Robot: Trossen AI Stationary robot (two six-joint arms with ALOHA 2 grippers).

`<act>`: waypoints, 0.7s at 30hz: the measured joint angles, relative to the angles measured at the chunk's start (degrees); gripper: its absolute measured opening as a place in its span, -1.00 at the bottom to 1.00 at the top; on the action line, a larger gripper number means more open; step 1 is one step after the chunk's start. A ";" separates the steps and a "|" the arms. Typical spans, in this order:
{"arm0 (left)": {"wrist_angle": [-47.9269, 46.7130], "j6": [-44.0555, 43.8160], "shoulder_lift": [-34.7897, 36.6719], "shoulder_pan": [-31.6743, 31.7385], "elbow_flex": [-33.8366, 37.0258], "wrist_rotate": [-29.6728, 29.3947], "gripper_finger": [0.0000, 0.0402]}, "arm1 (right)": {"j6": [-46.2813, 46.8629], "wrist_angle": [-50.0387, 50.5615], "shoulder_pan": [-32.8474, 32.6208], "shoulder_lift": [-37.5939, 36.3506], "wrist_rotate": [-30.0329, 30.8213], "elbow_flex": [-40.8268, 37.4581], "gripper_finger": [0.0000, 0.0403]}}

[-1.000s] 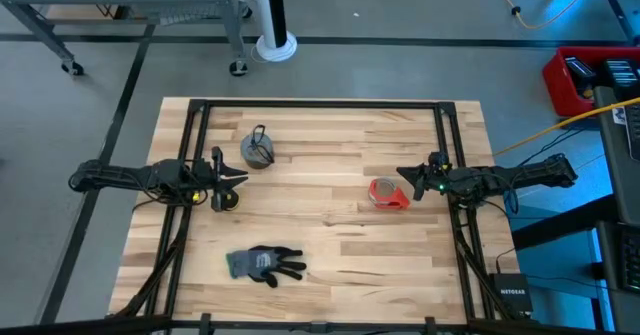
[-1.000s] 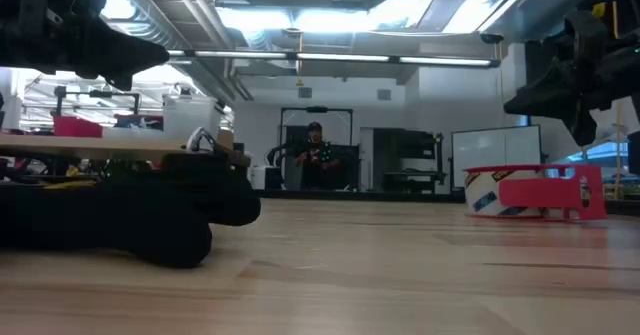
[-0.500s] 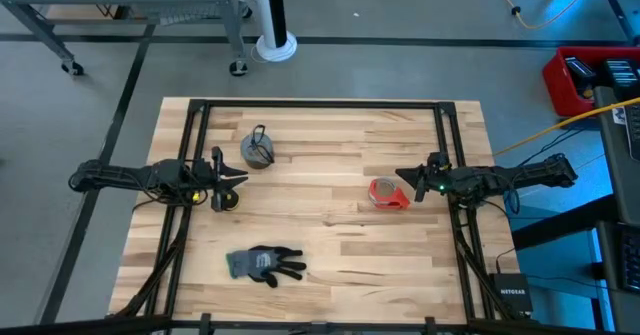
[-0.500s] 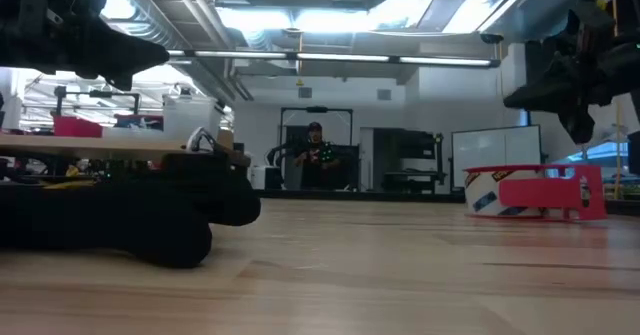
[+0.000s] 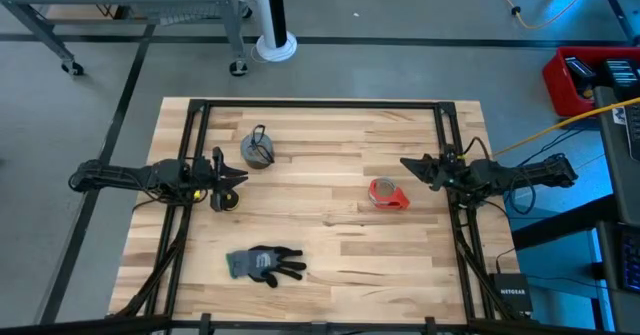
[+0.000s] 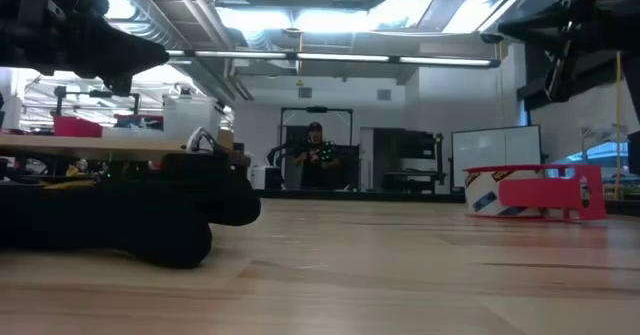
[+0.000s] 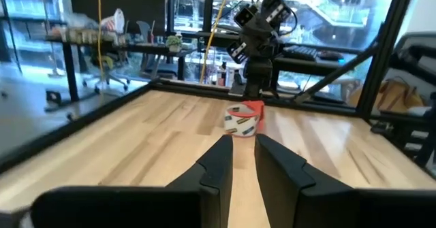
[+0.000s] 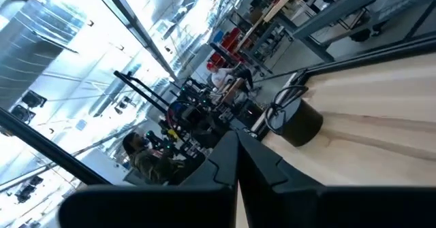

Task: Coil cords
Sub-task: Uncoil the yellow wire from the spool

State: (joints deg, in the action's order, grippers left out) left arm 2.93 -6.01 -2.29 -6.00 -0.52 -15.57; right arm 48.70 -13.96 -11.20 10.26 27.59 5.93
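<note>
My left gripper hovers over the table's left part, open by a narrow gap and empty. My right gripper is raised over the right part, shut and empty. It is just beyond the red tape roll, which lies flat on the wood. A grey can-like cylinder lies at the far left, and a thin black loop stands up from it. No yellow cord shows on the table. A small dark thing lies beside my left gripper; what it is I cannot tell.
A grey and black work glove lies near the front edge, left of the middle, and fills the low view's left side. A black frame runs round the tabletop. A yellow cable runs over the floor past the right edge.
My right gripper has gone up and a little toward the table's right edge, tipping upward; in the low view it has risen toward the top edge of the picture. It stays shut. Nothing on the table has moved.
</note>
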 joint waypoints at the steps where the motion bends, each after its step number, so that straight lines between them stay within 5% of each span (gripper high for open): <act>1: 0.04 0.29 -0.02 0.04 -0.01 0.00 -0.72 | 0.49 0.04 0.00 0.00 -0.09 0.00 -0.95; 13: -0.34 -4.66 -0.34 0.27 -0.29 -4.60 -0.72 | 4.62 2.53 0.00 0.49 5.90 0.00 -0.95; 21: -27.24 -9.21 -3.21 3.45 -9.28 -7.89 -0.72 | 9.74 4.40 -0.01 1.78 7.41 0.00 -0.95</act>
State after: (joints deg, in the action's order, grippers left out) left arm -24.30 -15.22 -5.50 -2.56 -9.80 -23.45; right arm 58.44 -9.56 -11.21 12.04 35.00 5.93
